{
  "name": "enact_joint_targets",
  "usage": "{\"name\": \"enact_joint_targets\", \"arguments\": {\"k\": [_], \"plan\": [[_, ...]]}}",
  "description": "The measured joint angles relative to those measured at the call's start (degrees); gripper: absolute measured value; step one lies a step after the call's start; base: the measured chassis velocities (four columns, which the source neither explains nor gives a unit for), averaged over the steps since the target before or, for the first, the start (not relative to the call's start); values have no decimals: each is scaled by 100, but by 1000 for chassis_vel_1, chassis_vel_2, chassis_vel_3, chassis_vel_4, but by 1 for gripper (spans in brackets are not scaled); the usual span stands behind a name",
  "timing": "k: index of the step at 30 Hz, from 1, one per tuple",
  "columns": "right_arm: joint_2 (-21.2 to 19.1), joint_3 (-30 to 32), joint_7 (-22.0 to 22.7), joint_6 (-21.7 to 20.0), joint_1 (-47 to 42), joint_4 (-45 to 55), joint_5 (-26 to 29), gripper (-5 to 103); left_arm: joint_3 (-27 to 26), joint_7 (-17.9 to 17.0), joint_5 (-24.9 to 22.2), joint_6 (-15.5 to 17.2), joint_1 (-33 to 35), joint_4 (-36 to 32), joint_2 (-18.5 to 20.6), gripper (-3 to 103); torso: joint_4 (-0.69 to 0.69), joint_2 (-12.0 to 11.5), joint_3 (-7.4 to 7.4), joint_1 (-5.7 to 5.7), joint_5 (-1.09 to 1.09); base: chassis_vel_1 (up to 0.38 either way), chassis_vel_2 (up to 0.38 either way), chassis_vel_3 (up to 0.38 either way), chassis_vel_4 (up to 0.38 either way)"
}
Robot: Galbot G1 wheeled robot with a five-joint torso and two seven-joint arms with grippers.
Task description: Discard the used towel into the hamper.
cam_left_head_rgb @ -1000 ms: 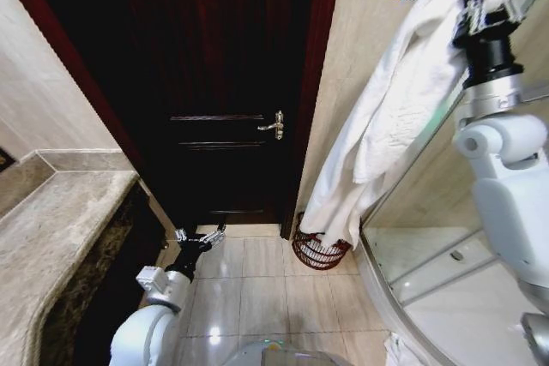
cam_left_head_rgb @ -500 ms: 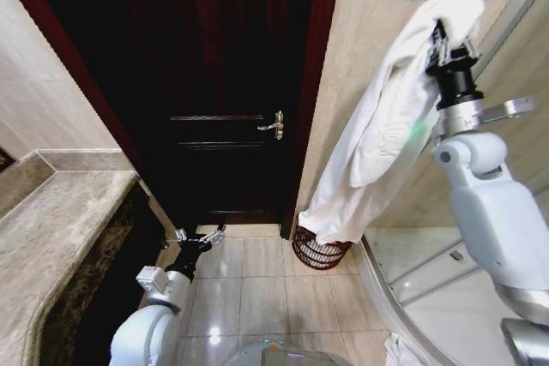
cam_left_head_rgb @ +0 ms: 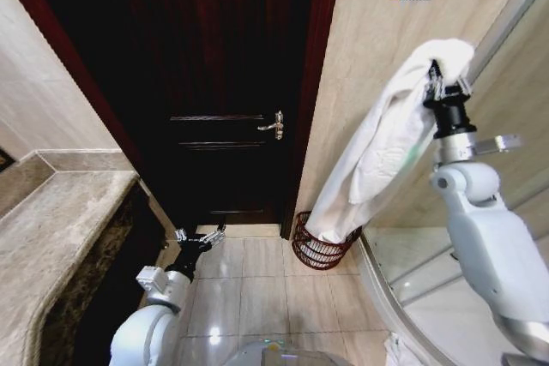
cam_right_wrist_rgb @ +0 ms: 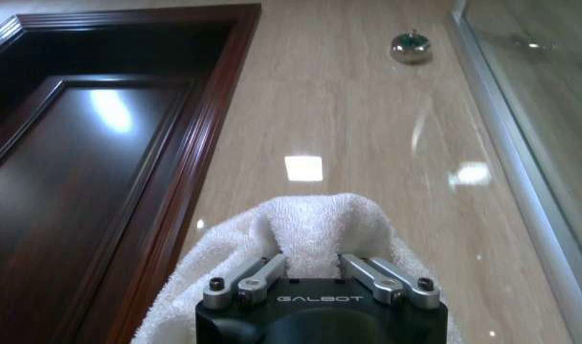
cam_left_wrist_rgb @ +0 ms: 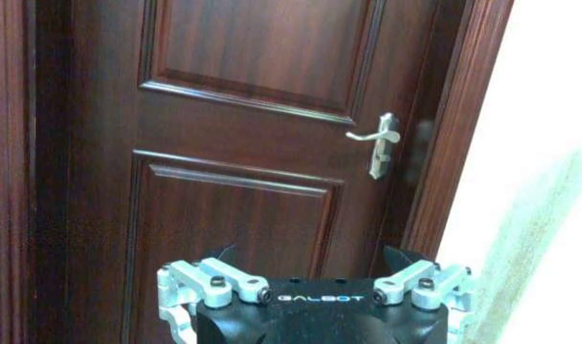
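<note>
The right claw [cam_left_head_rgb: 445,85] clenches the white towel [cam_left_head_rgb: 377,156] high up (its hem dips into the hamper [cam_left_head_rgb: 319,247] on the floor); the left claw [cam_left_head_rgb: 200,237] hangs released, low.

Dark wooden door [cam_left_head_rgb: 225,83], beige tiles [cam_left_head_rgb: 257,285]

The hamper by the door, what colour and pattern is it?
The hamper is reddish-brown open wirework with horizontal rings, seen best in the head view.
</note>
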Motion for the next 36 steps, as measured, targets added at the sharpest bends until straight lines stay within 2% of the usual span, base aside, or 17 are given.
{"name": "enact_joint_targets", "arguments": {"k": [8, 18, 26, 36], "plan": [[303, 201, -120, 73, -927, 376, -95, 11, 0, 0, 0, 0, 0, 0, 0, 100, 1, 0, 0, 0, 0, 0, 0, 0, 0], [580, 418, -502, 171, -1395, 339, -122, 11, 0, 0, 0, 0, 0, 0, 0, 100, 0, 0, 1, 0, 2, 0, 0, 0, 0], [710, 521, -338, 245, -1558, 481, -420, 11, 0, 0, 0, 0, 0, 0, 0, 100, 1, 0, 1, 0, 1, 0, 0, 0, 0], [801, 615, -405, 237, -1792, 631, -467, 11, 0, 0, 0, 0, 0, 0, 0, 100, 0, 1, 0, -1, 1, 0, 0, 0, 0]]}}
